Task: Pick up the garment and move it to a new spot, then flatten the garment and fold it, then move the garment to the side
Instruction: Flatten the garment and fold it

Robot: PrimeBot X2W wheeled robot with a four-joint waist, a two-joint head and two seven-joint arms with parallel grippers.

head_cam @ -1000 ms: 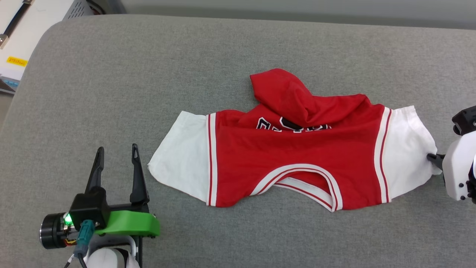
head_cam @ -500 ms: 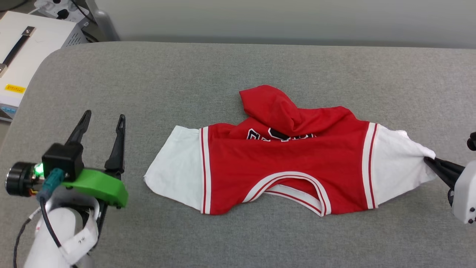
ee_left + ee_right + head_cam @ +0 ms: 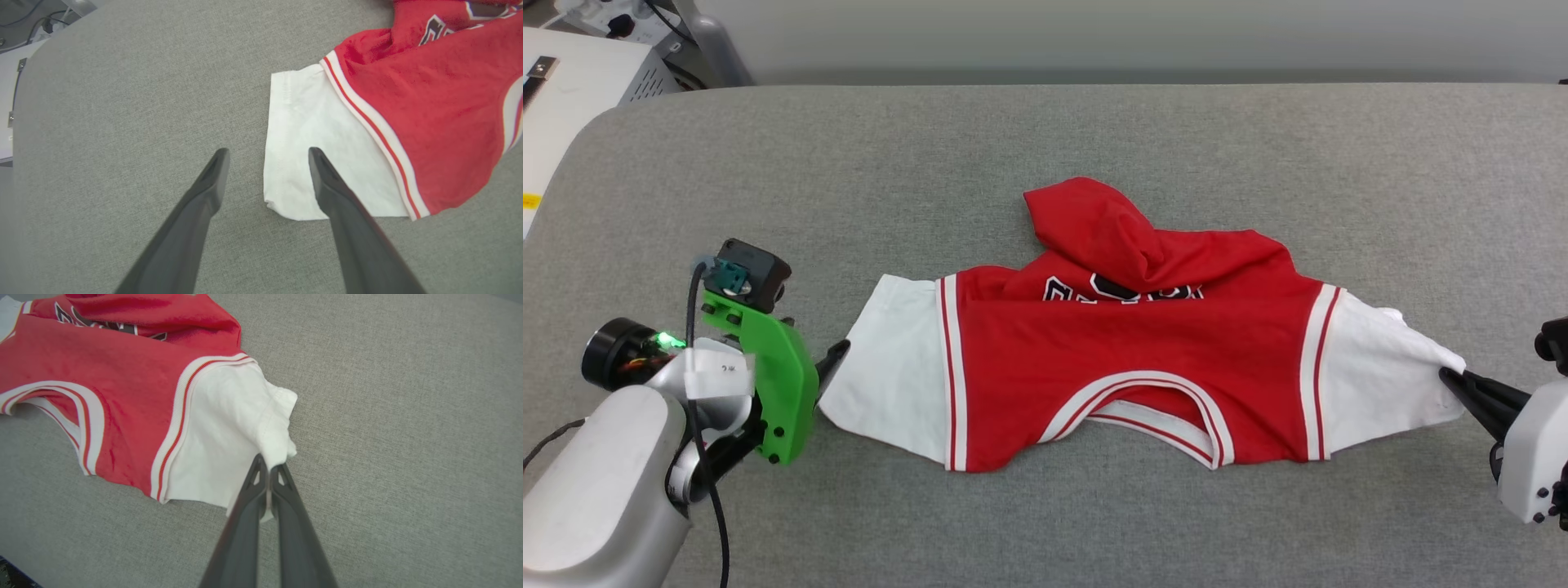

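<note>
The garment (image 3: 1127,367) lies spread across the middle of the head view, between my two claws. Its white left sleeve (image 3: 890,367) points to 9 o'clock and its white right sleeve (image 3: 1380,376) to 3 o'clock. The striped collar (image 3: 1152,388) faces 6 o'clock, nearest me, and the red body is bunched into a loose hump toward 12 o'clock that partly hides the black numerals (image 3: 1094,287). My left claw (image 3: 267,153) sits at the left sleeve's outer edge with its jaws spread wide and nothing between them. In my left wrist view one finger lies over bare upholstery and the other over the sleeve's near corner, with the rest of the sleeve running off toward 1 o'clock. I cannot tell whether that finger touches the cloth. In the head view the green bracket (image 3: 780,384) on that wrist covers most of the fingers. My right claw (image 3: 269,473) is pinched tight on the cuff of the right sleeve, and white cloth is gathered into a small peak at the fingertips. The sleeve is drawn out toward 3 o'clock. Everything rests on a grey woven cushion (image 3: 849,163) with a rounded corner at 10 o'clock. Beyond that corner stands a white cabinet (image 3: 572,73), and a pale wall (image 3: 1094,33) runs along 12 o'clock.
</note>
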